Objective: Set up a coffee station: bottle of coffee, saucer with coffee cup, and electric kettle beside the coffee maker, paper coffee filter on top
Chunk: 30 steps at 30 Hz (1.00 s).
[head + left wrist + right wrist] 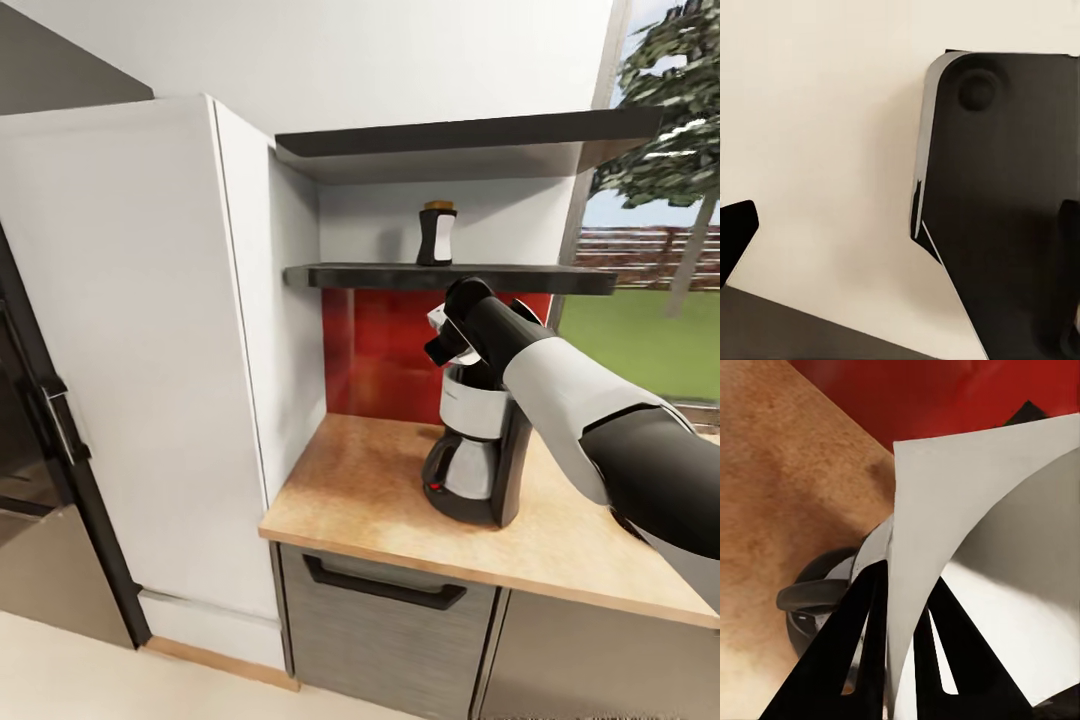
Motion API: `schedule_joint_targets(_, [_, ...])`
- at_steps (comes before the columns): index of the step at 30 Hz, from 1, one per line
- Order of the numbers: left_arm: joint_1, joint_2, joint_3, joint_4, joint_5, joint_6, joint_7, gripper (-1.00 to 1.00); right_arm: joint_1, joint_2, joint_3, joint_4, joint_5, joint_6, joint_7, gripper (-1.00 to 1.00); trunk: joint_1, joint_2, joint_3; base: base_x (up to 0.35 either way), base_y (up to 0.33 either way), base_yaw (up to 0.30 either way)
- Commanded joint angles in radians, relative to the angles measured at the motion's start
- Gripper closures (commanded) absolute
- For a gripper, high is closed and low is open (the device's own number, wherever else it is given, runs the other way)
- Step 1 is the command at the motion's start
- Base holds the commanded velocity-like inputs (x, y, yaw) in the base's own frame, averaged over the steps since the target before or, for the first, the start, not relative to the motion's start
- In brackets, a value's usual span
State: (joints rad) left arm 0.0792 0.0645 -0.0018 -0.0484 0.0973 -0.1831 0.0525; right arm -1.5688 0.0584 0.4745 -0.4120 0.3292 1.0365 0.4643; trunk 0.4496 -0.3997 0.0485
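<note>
The right gripper (896, 607) was clamped on the paper coffee filter (967, 517), its two dark fingers (844, 652) pinching one wall of the white cone near its edge, with the filter's open body fanning out past the fingertips. In the head view the right gripper (452, 338) hung just above the top of the coffee maker (478, 445), the filter a small pale shape at its tip. The filter looked thin, light and floppy, likely to crease or slip if squeezed elsewhere, so a pinch at the rim seemed the sensible hold, and it should drop lightly once released. The coffee maker stood on the wooden countertop (370, 490), with the red backsplash (385, 350) at its 12 o'clock. The bottle of coffee (436, 234) sat on the dark kitchen shelf (340, 276), at 12 o'clock from the machine and well above it. The bottle carried a white label, but no writing could be read on it. Whether the left gripper was open or closed I cannot tell.
</note>
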Motion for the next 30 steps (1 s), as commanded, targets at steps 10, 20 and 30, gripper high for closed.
schedule_joint_targets(10, [-0.001, -0.001, -0.001, -0.001, 0.010, 0.000, -0.001, -1.00, 0.000, -0.002, 0.005, 0.019, 0.008, 0.003, 0.008, 1.00, 0.000, 0.000, 0.004, 0.000, 0.014, -0.087])
schedule_joint_targets(20, [0.000, 0.000, -0.003, -0.001, 0.010, 0.001, -0.002, -1.00, 0.000, -0.001, 0.006, 0.089, 0.010, 0.003, 0.008, 1.00, 0.000, 0.000, 0.004, 0.000, 0.000, -0.001])
schedule_joint_targets(30, [0.001, 0.000, -0.003, -0.001, 0.010, 0.001, -0.002, -1.00, 0.000, -0.003, 0.000, 0.090, 0.008, 0.003, 0.008, 1.00, 0.000, 0.000, 0.004, 0.000, 0.000, 0.000])
